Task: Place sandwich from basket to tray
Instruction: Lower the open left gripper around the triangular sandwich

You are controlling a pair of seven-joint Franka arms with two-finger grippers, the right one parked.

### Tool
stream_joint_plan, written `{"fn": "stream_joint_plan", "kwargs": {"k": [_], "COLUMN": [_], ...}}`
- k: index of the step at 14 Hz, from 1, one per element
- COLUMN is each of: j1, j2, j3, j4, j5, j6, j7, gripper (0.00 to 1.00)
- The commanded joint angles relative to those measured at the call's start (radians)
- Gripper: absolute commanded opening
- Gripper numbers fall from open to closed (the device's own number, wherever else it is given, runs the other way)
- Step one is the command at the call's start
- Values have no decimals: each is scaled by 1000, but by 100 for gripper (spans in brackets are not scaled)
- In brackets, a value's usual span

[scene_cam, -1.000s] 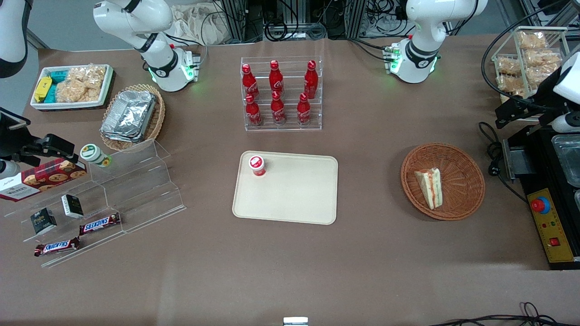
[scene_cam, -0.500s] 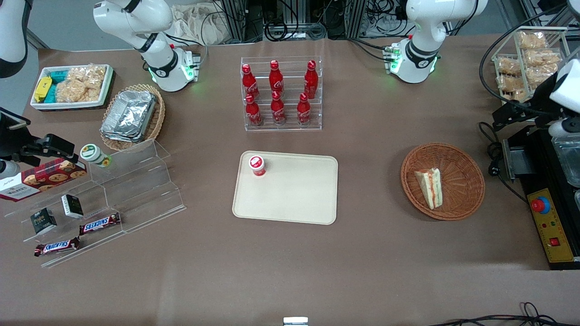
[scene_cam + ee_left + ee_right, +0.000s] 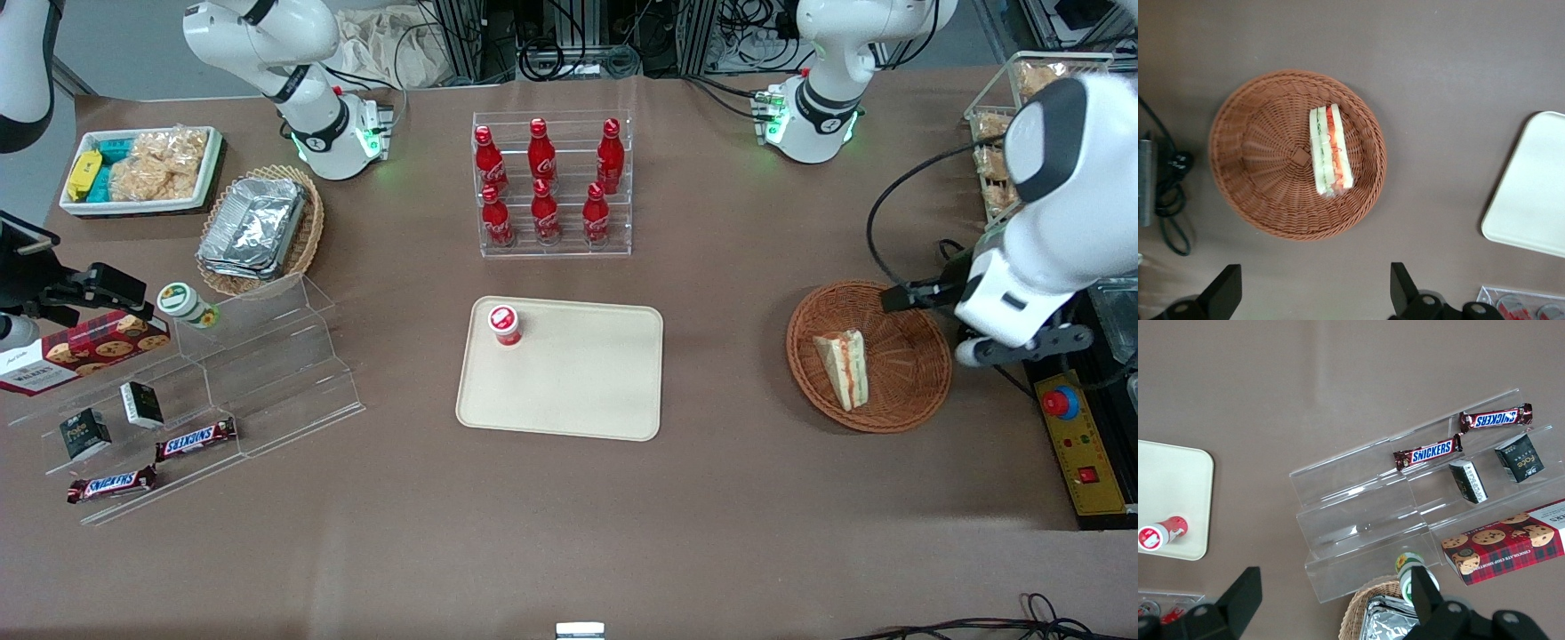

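The sandwich (image 3: 843, 366), a white wedge with red and green layers, lies in the round reddish-brown basket (image 3: 916, 391), toward the rim facing the tray. The beige tray (image 3: 578, 382) lies flat mid-table, apart from the basket. In the left wrist view the sandwich (image 3: 1330, 150) rests in the basket (image 3: 1258, 167), with a corner of the tray (image 3: 1538, 193) showing. My gripper (image 3: 1315, 297) hangs open high above the table just outside the basket's rim, holding nothing. The arm's wrist (image 3: 1013, 311) hovers over the basket's edge toward the working arm's end.
A small red-capped cup (image 3: 504, 324) stands on a tray corner. A clear rack of red bottles (image 3: 551, 187) stands farther from the front camera than the tray. A black control box (image 3: 1080, 444) and cables (image 3: 965, 333) lie beside the basket.
The left arm has swung in from the table's end, and its wrist now hovers over the basket's edge. The sandwich, basket and tray have not moved.
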Motion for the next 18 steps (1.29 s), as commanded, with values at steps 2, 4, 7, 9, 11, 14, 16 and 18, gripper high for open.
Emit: {"fn": "stream_joint_plan", "kwargs": {"k": [2,4,7,9,11,14,16,18], "j1": [-18,-18,-18,-18,-17,-17,-15,-15], "j2": [75,112,173,201,235,267,276,276], "j3": [3,5,6,8,12,15,15,15], "j4": [-57,-103,-147,-178,-206,-245,-250,-250], "j5": [17,17,57,89,94,111,112,112], "j6": [96,160,226,272,340,415,424,424], "j7": [-34,-39,-40,-40,-40,-42,-43,-43], "gripper": [100,100,100,100,100,100,93,62]}}
